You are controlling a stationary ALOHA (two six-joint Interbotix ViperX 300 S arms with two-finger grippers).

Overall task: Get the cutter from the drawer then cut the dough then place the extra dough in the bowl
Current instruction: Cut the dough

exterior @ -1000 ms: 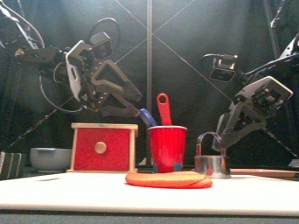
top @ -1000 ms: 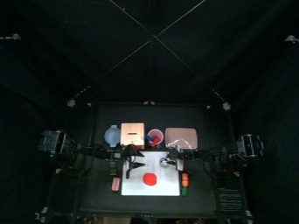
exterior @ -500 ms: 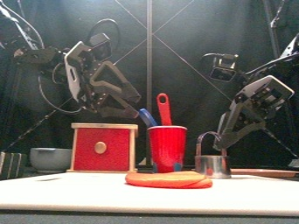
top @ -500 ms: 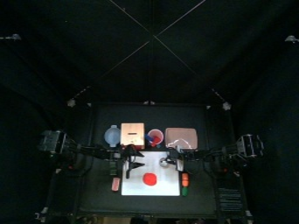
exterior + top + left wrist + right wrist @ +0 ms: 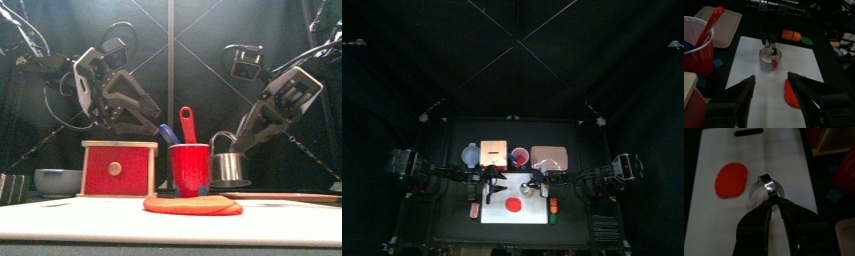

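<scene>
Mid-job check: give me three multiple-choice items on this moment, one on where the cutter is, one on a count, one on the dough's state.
1. Where is the cutter?
A) in the drawer
B) held by the right gripper over the white cutting board
C) in the bowl

2. How many toy knives stand in the red cup?
A) none
B) one
C) two

3. What state is the dough in?
A) one whole disc
B) a ring with a hole
C) pieces in the bowl

Answers:
1 B, the jaws are shut on its wire handle above the board.
2 C, a blue knife and a red knife.
3 A, no cut shows in it.
</scene>
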